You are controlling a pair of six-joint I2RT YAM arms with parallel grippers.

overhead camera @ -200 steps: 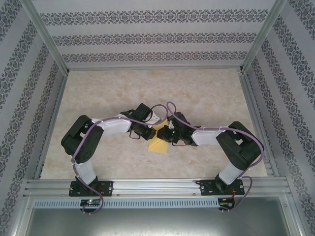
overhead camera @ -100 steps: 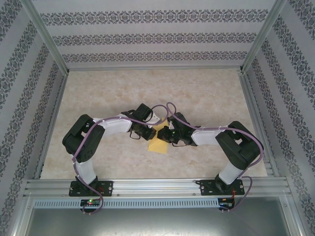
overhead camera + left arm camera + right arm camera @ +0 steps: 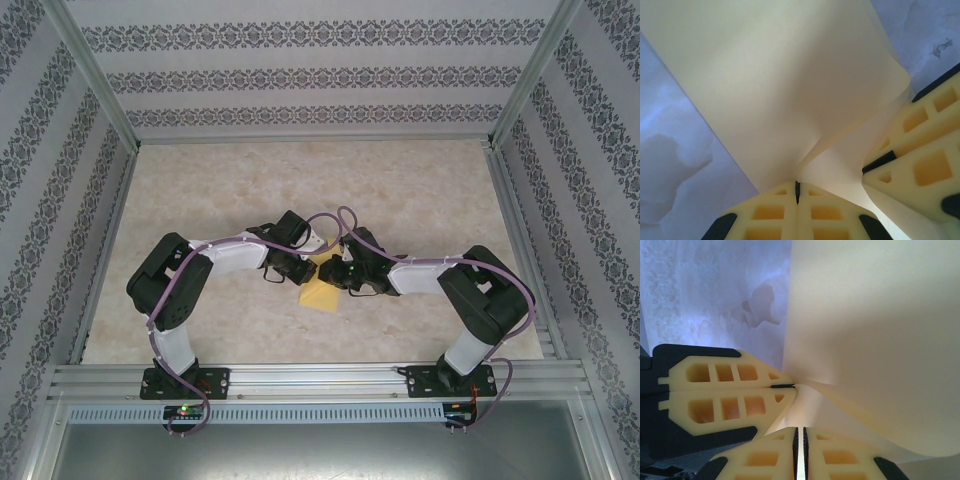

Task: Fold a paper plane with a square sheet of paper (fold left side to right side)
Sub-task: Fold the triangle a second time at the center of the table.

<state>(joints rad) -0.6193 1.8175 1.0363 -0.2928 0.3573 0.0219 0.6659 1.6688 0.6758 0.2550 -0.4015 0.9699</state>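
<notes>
Only the left hand pinches the paper (image 3: 780,90).

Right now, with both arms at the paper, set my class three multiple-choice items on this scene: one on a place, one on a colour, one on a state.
1. Where is the square sheet of paper on the table?
A) against the far wall
B) mid-table, between the left gripper and the right gripper
C) on the near rail

2. What colour is the sheet?
A) blue
B) white
C) yellow-orange

3. How do the two grippers stand?
A) left shut on the sheet, right slightly open
B) both wide open
C) left open, right shut

Answers:
1 B: the top view shows it mid-table, where the two arms meet.
2 C: every view shows yellow-orange paper.
3 A: the left wrist view shows its own fingers pressed together with the paper pinched between them, the right one a small gap between its fingers.
</notes>
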